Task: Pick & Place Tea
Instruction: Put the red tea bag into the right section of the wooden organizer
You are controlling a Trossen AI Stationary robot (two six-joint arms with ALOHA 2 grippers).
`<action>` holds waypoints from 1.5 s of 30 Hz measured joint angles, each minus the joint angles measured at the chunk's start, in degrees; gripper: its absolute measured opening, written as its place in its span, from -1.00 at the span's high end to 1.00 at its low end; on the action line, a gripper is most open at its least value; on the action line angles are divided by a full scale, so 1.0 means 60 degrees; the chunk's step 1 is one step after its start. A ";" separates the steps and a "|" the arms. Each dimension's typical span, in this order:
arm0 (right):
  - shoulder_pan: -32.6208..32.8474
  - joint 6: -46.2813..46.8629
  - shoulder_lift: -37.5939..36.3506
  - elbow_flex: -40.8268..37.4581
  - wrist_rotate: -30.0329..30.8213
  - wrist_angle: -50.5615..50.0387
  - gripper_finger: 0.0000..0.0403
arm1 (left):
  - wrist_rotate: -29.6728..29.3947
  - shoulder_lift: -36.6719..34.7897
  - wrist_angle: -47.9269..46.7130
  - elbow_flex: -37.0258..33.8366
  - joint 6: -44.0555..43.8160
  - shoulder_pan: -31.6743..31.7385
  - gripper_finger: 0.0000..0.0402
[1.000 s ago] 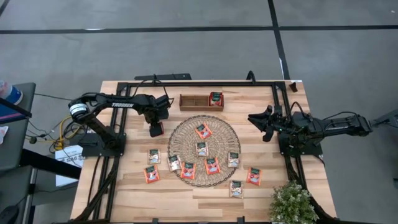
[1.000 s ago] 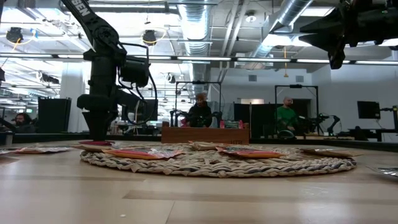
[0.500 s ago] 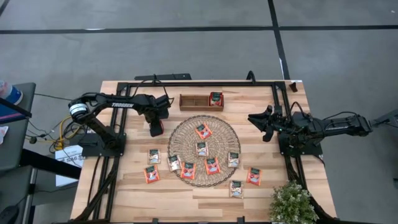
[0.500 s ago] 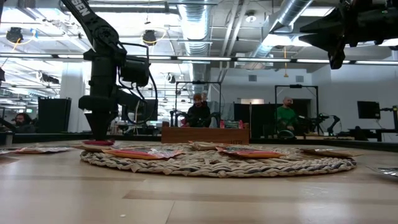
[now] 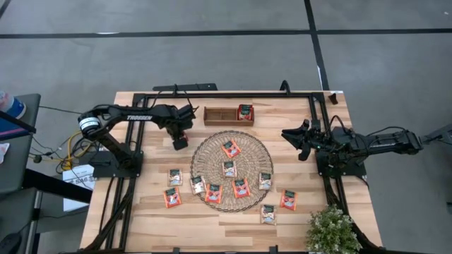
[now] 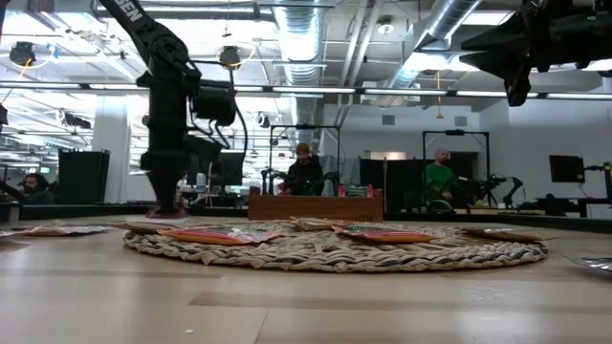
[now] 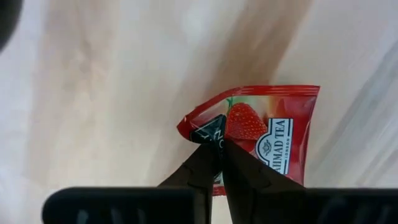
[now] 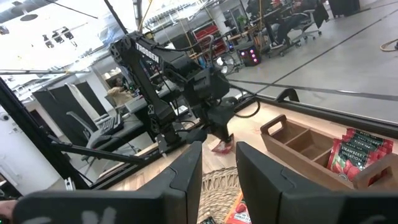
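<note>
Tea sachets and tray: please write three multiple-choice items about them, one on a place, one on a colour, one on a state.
1. Where is the tray?
A. on the floor
B. on the table, beyond the mat
C. on a chair
2. What colour is the sachet at the left gripper?
A. red
B. blue
C. black
3. How are the left jaws?
A. wide open
B. shut on the sachet
C. out of sight

B: the high view shows it on wood behind the mat.
A: the left wrist view shows it red.
B: they pinch its corner.

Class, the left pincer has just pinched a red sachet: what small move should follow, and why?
Probably lift straight up. The left pincer is shut on the red strawberry sachet, low over the table, with the wooden tray nearby.
</note>
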 joint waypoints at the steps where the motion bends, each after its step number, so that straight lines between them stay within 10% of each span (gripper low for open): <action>1: -0.0001 0.0004 0.0000 0.0000 0.0000 0.0000 0.55 | -0.0070 0.0000 -0.0036 0.0124 -0.0020 -0.0005 0.91; 18: -0.0001 0.0669 0.0099 0.0000 -0.0376 0.0198 0.55 | -0.1197 -0.0025 -0.3034 0.4084 -0.0256 -0.1828 0.91; 31: -0.0022 0.0820 0.3989 0.0173 -0.0990 0.3966 0.42 | -0.4023 -0.0015 -0.2044 0.6228 0.1200 -0.4741 0.91; 45: -0.0861 -0.0015 0.7990 0.3383 -0.2000 0.4058 0.12 | -0.5562 -0.0007 -0.0903 0.6240 0.1591 -0.5895 0.91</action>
